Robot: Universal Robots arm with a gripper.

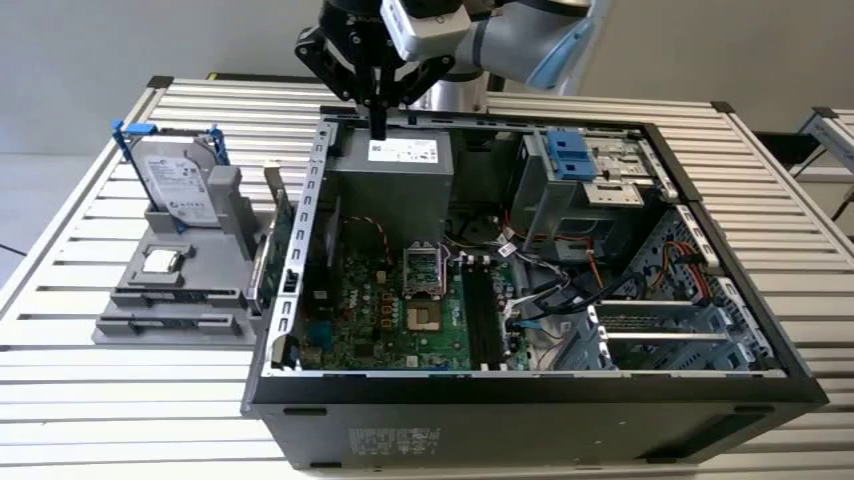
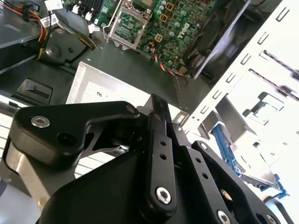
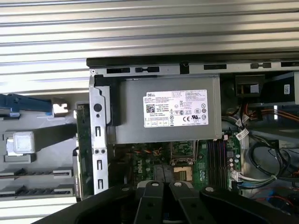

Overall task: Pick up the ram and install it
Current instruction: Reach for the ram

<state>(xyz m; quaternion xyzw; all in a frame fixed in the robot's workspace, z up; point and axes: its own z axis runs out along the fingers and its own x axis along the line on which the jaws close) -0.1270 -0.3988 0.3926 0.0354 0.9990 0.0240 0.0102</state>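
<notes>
The ram (image 1: 271, 265) is the dark, narrow sticks in the two long slots of the grey holder (image 1: 134, 300) beside the open computer case; in the first wrist view the ram (image 3: 83, 144) is at the lower left. My gripper (image 1: 379, 130) hangs above the case's far edge, over the silver power supply (image 1: 394, 165), well away from the ram. Its fingers (image 2: 159, 109) are pressed together and nothing shows between them. The black memory slots (image 1: 478, 310) lie on the green motherboard (image 1: 387, 320) inside the case, beside the processor socket (image 1: 423, 270).
The holder carries a silver hard drive in a blue bracket (image 1: 176, 180) and a small square processor chip (image 1: 160, 262). Cables (image 1: 561, 285) and drive cages (image 1: 587, 170) crowd the case on the exterior view's right. The case and holder rest on a slatted metal table (image 1: 80, 400).
</notes>
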